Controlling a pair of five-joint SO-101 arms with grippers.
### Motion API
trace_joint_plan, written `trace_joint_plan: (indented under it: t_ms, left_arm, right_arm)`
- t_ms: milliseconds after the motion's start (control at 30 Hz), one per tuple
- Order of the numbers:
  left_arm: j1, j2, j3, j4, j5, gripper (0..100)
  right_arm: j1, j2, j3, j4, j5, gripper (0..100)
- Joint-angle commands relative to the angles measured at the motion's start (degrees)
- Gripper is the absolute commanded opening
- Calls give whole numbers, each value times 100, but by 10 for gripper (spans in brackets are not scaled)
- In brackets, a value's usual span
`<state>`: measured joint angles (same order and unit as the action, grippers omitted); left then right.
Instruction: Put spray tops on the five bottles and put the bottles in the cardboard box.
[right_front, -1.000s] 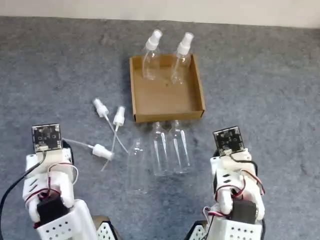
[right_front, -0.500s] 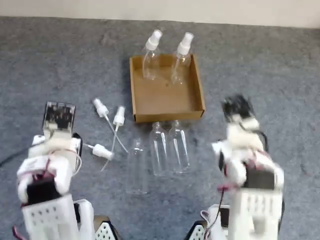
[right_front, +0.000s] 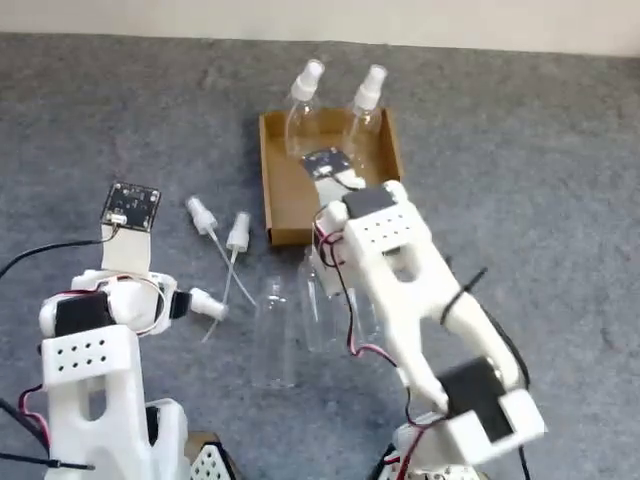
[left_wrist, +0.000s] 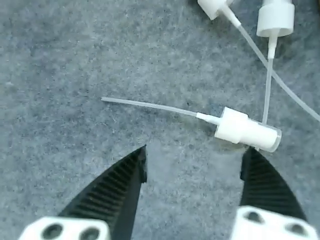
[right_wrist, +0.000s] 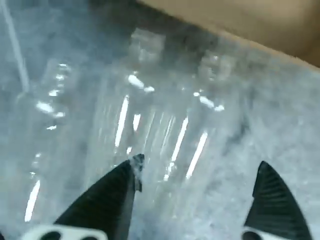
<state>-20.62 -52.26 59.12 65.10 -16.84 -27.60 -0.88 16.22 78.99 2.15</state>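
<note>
The left gripper (left_wrist: 195, 152) hangs low over the grey carpet (right_front: 520, 180), its two black fingers (left_wrist: 122, 182) spread wide with nothing between them. Just off the tip of one finger lies a loose spray top (left_wrist: 247, 131). Its long axis runs across the gap: the white cap sits by that fingertip, and the thin dip tube points past the other one. I can't tell whether cap and finger touch. Further out beyond the fingertips lie two more spray tops (right_front: 200, 213) (right_front: 238, 233), with their tubes trailing back and crossing each other.

Next come three uncapped clear bottles (right_wrist: 135, 100) lying side by side on the carpet. Their long axes run straight away from the right gripper (right_wrist: 199, 165), and their open necks point at the near wall of the cardboard box (right_front: 266, 180). That gripper's fingers (right_wrist: 112, 195) are also wide apart and hold nothing. One tip sits over the middle bottle, and its neighbour (right_wrist: 200, 110) lies in the gap.

Inside the box, beyond the fingers, two capped bottles (right_front: 300, 105) (right_front: 365, 110) rest at the far wall, white tops pointing away past the rim.
</note>
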Motion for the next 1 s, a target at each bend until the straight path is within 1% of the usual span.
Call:
trace_joint_plan:
  t_ms: [0, 100, 200, 367, 467, 600, 733, 833, 967]
  left_arm:
    - [57, 57, -532, -141, -35, 270]
    - [57, 57, -760, -53, -26, 270]
    - [66, 57, -971, -53, -26, 270]
    - [92, 66, -1121, -53, -18, 270]
    - [136, 233, -1191, -88, 18, 270]
    - [400, 1147, -1833, -53, 413, 265]
    - [673, 2343, -2747, -44, 835, 200]
    - [813, 3125, -3327, -44, 1160, 178]
    - [884, 4119, -4048, -88, 1591, 178]
  right_arm:
    - [-48, 215, -180, -136, -114, 293]
    - [-31, 391, 268, -602, -132, 281]
    - [154, 470, 778, -1147, -132, 204]
    - [822, 374, 1130, -1226, -53, 103]
    - [1209, 259, 1174, -1226, 527, 60]
    - [2044, 110, 1182, -1182, 1125, 27]
    - [2853, -40, 1174, -980, 2040, 22]
    - [3424, -127, 1147, -734, 2804, 22]
    - [4136, -207, 1130, -954, 3226, 22]
